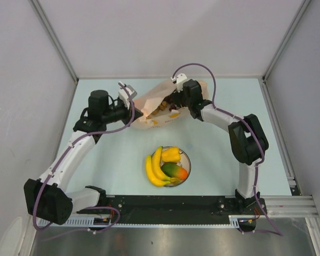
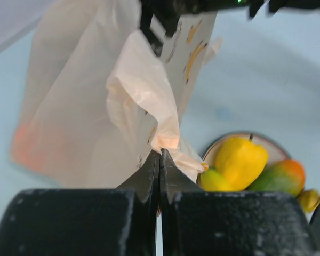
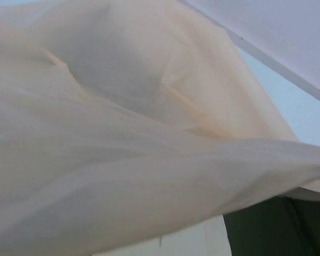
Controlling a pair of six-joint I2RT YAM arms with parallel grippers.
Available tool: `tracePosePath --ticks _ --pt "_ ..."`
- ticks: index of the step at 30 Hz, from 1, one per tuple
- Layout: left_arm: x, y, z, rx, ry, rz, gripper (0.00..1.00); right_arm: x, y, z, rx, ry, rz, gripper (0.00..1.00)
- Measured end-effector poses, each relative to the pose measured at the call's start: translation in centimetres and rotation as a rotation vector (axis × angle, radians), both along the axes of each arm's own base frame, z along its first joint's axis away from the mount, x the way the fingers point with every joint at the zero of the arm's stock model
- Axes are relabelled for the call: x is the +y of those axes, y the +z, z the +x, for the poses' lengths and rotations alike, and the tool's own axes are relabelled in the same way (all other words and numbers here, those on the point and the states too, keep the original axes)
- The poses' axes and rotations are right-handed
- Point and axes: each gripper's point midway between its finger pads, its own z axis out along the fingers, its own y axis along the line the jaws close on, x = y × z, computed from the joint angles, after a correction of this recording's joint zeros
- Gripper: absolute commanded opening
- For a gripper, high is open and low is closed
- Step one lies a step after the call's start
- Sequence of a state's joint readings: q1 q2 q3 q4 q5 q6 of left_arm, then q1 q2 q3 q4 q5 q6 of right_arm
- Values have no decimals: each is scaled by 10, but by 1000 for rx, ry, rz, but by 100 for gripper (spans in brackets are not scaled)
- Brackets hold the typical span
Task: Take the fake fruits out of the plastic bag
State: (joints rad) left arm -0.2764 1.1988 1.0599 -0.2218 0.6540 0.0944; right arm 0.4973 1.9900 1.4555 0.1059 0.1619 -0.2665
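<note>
Clamped shut on a fold of the plastic bag point(image 2: 80, 106), the left gripper point(image 2: 160, 160) holds it at 12 o'clock from the plate point(image 1: 189, 160) of bananas point(image 1: 156, 169), while the overhead view shows the right gripper point(image 1: 175, 101) in its mouth, grip impossible to tell behind film.

Thin, crinkly, translucent pale-orange plastic bag point(image 1: 149, 120) sits bunched at the desk's point(image 1: 117, 154) far middle, with brownish fake fruits point(image 1: 162, 109) showing inside. Yellow banana bunch point(image 1: 156, 168), yellow pepper-like piece point(image 1: 171, 154) and green-red mango point(image 1: 175, 171) lie clustered nearer the front.
</note>
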Motion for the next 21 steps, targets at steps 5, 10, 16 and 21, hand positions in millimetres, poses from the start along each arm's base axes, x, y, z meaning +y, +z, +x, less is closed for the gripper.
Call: tracePosePath --ticks 5,10,16,21 --pt "30 -70 -18 30 14 229 0 4 -5 -41 59 72 -27 78" --pt "54 -114 -35 114 48 355 0 26 22 -91 72 219 -13 76" --pt "81 -111 -10 45 162 449 0 64 33 -117 59 369 21 72" --pt "105 -90 12 -16 293 487 0 74 12 -118 92 397 15 69"
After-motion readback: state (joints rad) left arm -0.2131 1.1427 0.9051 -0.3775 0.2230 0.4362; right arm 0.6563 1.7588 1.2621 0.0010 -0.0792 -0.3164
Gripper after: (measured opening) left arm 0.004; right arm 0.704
